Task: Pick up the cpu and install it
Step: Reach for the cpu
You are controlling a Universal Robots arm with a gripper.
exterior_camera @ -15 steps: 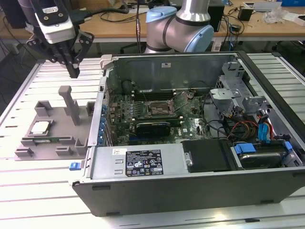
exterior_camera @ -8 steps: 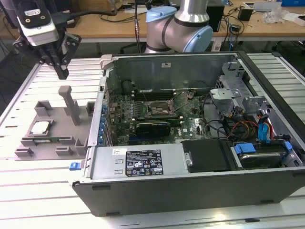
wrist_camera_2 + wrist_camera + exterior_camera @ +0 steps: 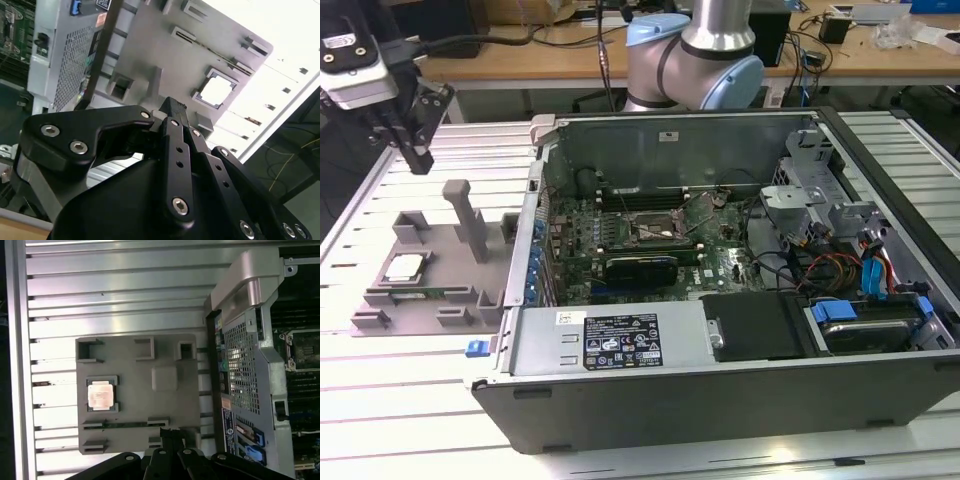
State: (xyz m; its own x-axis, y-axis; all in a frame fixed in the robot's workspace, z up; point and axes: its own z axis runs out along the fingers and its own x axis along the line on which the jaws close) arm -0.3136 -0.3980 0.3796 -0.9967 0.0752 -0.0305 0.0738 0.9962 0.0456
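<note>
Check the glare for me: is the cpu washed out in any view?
In the second wrist view the cpu is blown out white, like the table beside the tray; in the first wrist view it glares but its outline reads; in the exterior view it is evenly lit.

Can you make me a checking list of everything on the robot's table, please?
Surface: slatted metal table.
Job's things: cpu lying in the grey tray; socket inside the open computer case.
Clutter: small blue part beside the case.
Grippers: pincer up over the tray, apart from the cpu.
Cables: coloured wires inside the case.
Surroundings: wooden desks behind.
</note>
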